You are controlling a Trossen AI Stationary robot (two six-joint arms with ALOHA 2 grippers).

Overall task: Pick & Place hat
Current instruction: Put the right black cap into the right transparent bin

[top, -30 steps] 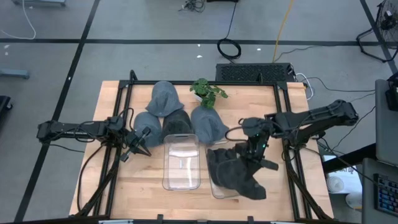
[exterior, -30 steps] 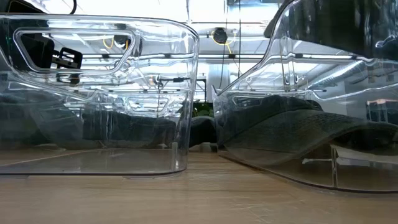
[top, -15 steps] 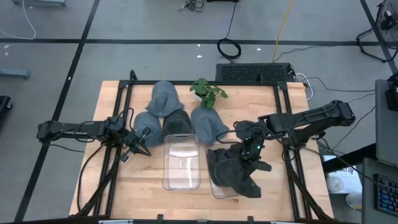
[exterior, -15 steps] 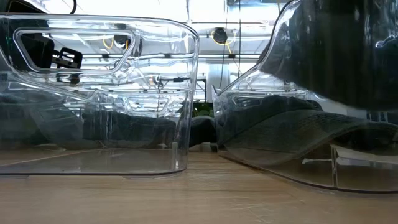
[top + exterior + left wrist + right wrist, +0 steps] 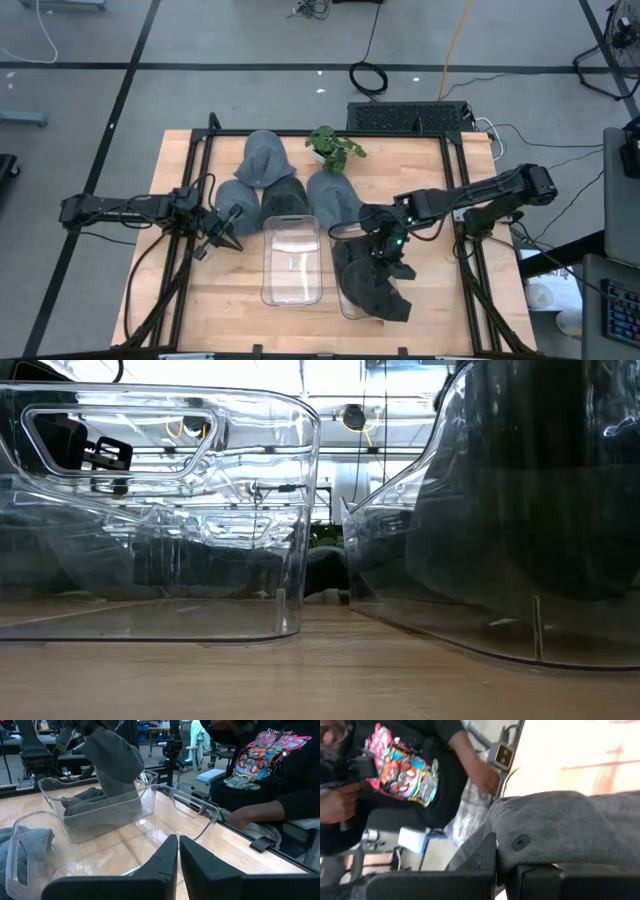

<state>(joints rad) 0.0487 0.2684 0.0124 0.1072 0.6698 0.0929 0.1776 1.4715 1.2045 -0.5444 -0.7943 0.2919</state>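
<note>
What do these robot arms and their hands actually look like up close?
Both are slim, dark, jointed arms with black cables trailing along them. The left hand ends in two flat, matte black wedge-shaped fingers. The right hand has the same blocky black fingers, and a small green light glows near its wrist.

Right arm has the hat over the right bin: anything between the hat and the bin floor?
Another hat. The right gripper, shut on the hat, holds it hanging into the right bin. That bin already has a hat in it, which is no obstacle. The left gripper waits well clear.
</note>
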